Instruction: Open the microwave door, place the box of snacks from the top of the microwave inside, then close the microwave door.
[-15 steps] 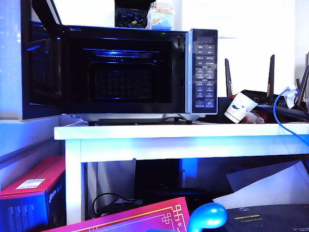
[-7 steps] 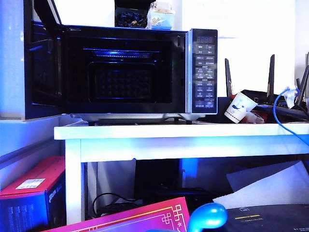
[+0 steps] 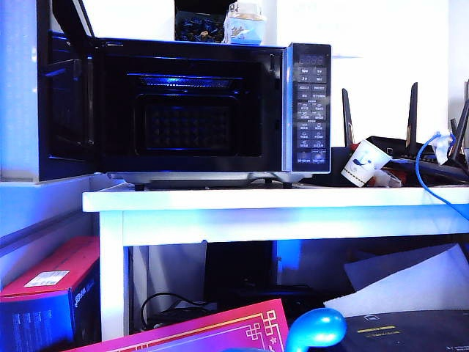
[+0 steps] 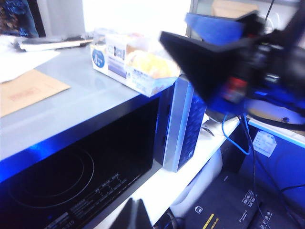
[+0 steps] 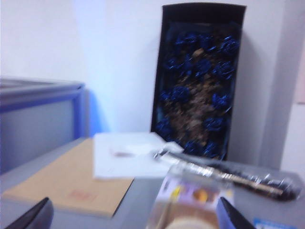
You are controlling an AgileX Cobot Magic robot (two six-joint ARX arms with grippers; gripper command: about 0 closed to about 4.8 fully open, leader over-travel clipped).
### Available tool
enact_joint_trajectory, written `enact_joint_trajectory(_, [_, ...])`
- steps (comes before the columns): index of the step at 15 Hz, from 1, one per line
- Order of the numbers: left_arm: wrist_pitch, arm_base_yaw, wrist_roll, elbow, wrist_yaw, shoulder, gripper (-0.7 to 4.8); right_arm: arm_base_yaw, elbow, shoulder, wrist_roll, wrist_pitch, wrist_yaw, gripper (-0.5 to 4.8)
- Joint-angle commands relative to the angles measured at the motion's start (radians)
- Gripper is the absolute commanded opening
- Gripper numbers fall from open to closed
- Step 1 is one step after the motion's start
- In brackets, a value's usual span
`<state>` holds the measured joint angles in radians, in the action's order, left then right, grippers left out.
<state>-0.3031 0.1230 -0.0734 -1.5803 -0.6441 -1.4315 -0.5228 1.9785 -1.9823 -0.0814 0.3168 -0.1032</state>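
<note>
The microwave [image 3: 190, 110] stands on a white table with the microwave door [image 3: 66, 103] swung open to the left, showing the dark cavity. The box of snacks [image 3: 245, 22] rests on its top near the right, a clear container with pale yellow contents [image 4: 128, 64]. In the right wrist view my right gripper [image 5: 133, 220] is open wide just above the top panel, and the box of snacks [image 5: 190, 205] lies between its fingers, closer to one fingertip [image 5: 232, 217]. My left gripper [image 4: 136, 215] is shut and empty in front of the microwave. Neither gripper shows in the exterior view.
A dark box of blue-wrapped items [image 5: 198, 81] leans on the wall behind the snacks. A brown envelope [image 5: 66, 183], white paper [image 5: 126, 155] and a wrapped dark stick [image 5: 228, 176] lie on the microwave top. A paper cup [image 3: 363, 163] and cables [image 3: 432, 169] sit right of the microwave.
In the exterior view the open door has hardly moved since the oldest frame. The snack box stays on top of the microwave.
</note>
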Motion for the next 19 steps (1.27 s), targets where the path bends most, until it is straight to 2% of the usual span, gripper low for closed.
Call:
enact_joint_trajectory(1, [0.013,0.0,0.003,-0.006,-0.007,0.013,-0.05,-0.001,0.115,-0.088,-0.058,0.015,-0.031,4.79])
enact_joint_trajectory(5, [0.002,0.0,0.003,-0.006,-0.007,0.023,-0.05,0.013,0.246,-0.184,-0.056,-0.031,-0.082,4.79])
enact_joint_trajectory(6, [-0.002,0.0,0.003,-0.006,-0.007,0.024,-0.05,0.017,0.246,-0.187,-0.057,-0.029,-0.105,4.79])
enact_joint_trajectory(19, [-0.032,0.0,0.003,-0.006,-0.008,0.025,-0.05,0.043,0.246,-0.214,0.004,-0.143,-0.075,4.79])
